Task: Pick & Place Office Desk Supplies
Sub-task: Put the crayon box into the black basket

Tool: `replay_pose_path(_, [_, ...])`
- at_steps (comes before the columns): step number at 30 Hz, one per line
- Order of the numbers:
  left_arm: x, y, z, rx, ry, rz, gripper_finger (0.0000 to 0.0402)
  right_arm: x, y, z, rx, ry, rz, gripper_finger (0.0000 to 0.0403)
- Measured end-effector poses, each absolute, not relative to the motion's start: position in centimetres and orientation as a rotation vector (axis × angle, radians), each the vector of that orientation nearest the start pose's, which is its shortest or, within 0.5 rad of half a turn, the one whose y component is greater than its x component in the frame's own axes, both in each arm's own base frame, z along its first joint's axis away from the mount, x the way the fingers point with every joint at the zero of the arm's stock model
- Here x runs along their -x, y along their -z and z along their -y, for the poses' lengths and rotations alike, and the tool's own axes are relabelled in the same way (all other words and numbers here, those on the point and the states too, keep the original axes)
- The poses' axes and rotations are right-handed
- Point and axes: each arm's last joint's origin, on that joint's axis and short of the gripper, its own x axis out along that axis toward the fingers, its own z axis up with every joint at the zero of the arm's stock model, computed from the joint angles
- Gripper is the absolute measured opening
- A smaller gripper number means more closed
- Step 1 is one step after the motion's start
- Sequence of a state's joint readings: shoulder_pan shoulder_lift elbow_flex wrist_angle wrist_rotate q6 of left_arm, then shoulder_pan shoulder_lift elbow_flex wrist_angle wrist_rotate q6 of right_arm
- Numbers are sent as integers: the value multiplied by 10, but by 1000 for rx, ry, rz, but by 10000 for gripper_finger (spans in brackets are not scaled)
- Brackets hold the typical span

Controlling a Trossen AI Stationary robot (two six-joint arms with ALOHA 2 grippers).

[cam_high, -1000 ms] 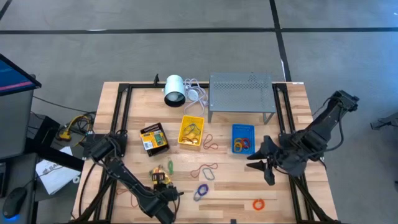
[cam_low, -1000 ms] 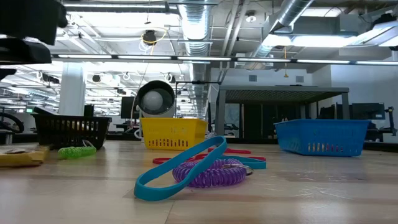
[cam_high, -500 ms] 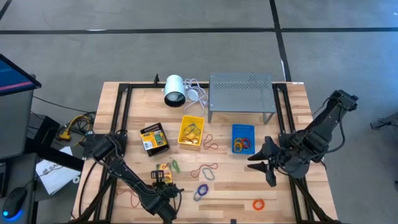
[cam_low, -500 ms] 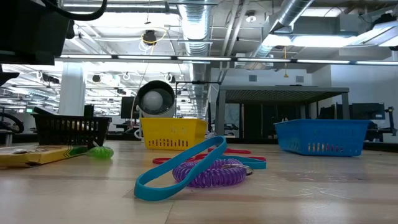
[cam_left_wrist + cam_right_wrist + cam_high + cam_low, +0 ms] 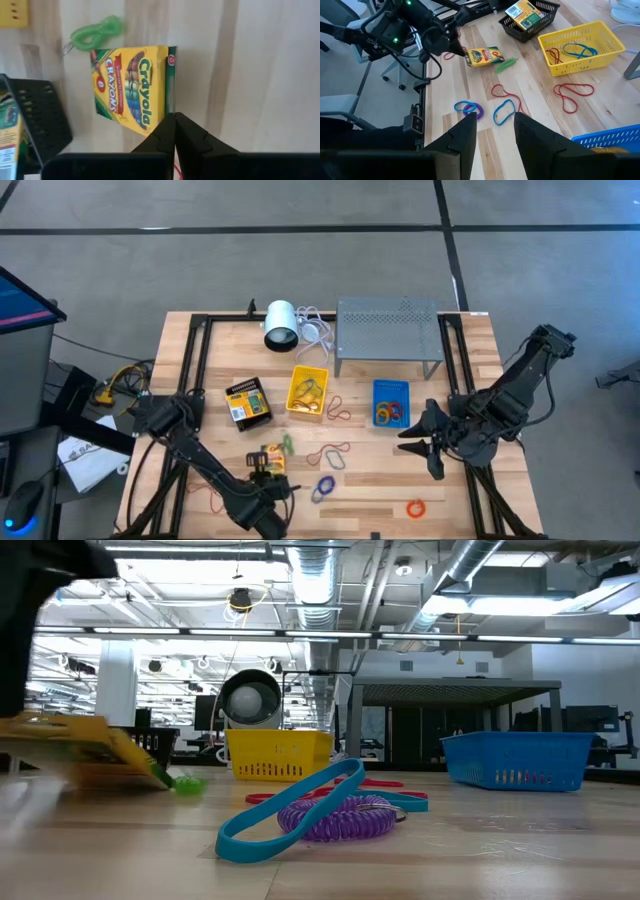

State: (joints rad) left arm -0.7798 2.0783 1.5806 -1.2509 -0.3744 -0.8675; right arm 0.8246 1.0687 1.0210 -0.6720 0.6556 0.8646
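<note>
A yellow-and-green crayon packet (image 5: 132, 90) hangs tilted near the table's front left, also seen in the high view (image 5: 272, 458) and the low view (image 5: 90, 750). My left gripper (image 5: 173, 119) is shut on it from above (image 5: 262, 472). A green coil (image 5: 95, 32) lies just beyond the packet. Red loops (image 5: 328, 454), a purple coil with a blue band (image 5: 330, 812) and an orange loop (image 5: 415, 507) lie on the wood. My right gripper (image 5: 495, 134) stands open above the table's right side (image 5: 425, 442), holding nothing. My left gripper pinches the packet between its two fingers at one corner (image 5: 168, 113), where the green side edge ends. The fingers come steeply from above. The packet hangs tilted, one end raised and its lower corner (image 5: 160, 778) at or just over the table by the green coil.
A black bin (image 5: 247, 402) holds another packet; a yellow bin (image 5: 308, 391) and a blue bin (image 5: 390, 402) hold bands. A white cylinder (image 5: 280, 325) with its cable and a grey perforated stand (image 5: 388, 330) stand at the far edge. Black frame rails run along both sides.
My left gripper has risen with the packet. The packet first slid a little toward the table's right, pushing the green coil along. Then its held end came up off the table, so it now hangs tilted.
</note>
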Motion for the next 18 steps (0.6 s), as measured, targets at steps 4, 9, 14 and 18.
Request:
replay_pose_path(4, [-271,-193,251,-256,-358,-1345,0,-155,-323,-141,-357,76,-549,127])
replay_pose_path(9, [-262,-226,239,-202,-414,-1262,0,-155,-323,-141,-355,76,-550,127])
replay_pose_path(14, [-255,-258,221,-157,-465,-1173,0,-155,-323,-141,-347,74,-551,127])
replay_pose_path(18, [-252,-275,206,-134,-495,-1136,0,-154,-323,-141,-346,74,-551,127])
